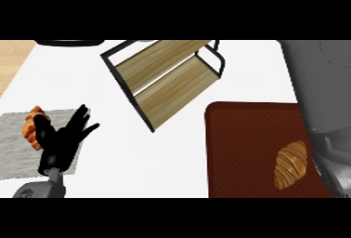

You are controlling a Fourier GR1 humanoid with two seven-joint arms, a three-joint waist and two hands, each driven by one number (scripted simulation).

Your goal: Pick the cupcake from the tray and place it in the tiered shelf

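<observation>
The right forearm (321, 88) looms nearest, a wide grey mass down the 3 o'clock edge. Its hand does not show, so I cannot tell how its fingers stand. It hangs over the right side of the brown tray (240, 139), probably because that arm is the one closer to the target. The tray fills the 4 to 5 o'clock part of the white counter (171, 162). On it, toward its 4 o'clock corner and just beside the forearm, lies the pastry (290, 163). The task calls it a cupcake, but it looks ridged and crescent-shaped like a croissant. It lies flat and nothing grips it, so the pick seems not yet made. At 12 o'clock stands the tiered shelf (168, 76), a black frame with two wooden boards, skewed so that its length runs from 7 toward 1 o'clock. From the pastry it lies toward 10 o'clock, well apart, with bare counter between, and its boards look open from above for a set-down. At 8 o'clock the left hand (58, 142) rests with fingers spread and straight, pointing up, holding nothing, likely parked out of the way. It stands over a grey mat (14, 153), just beside a second pastry (31, 128); I cannot tell if they touch.
</observation>
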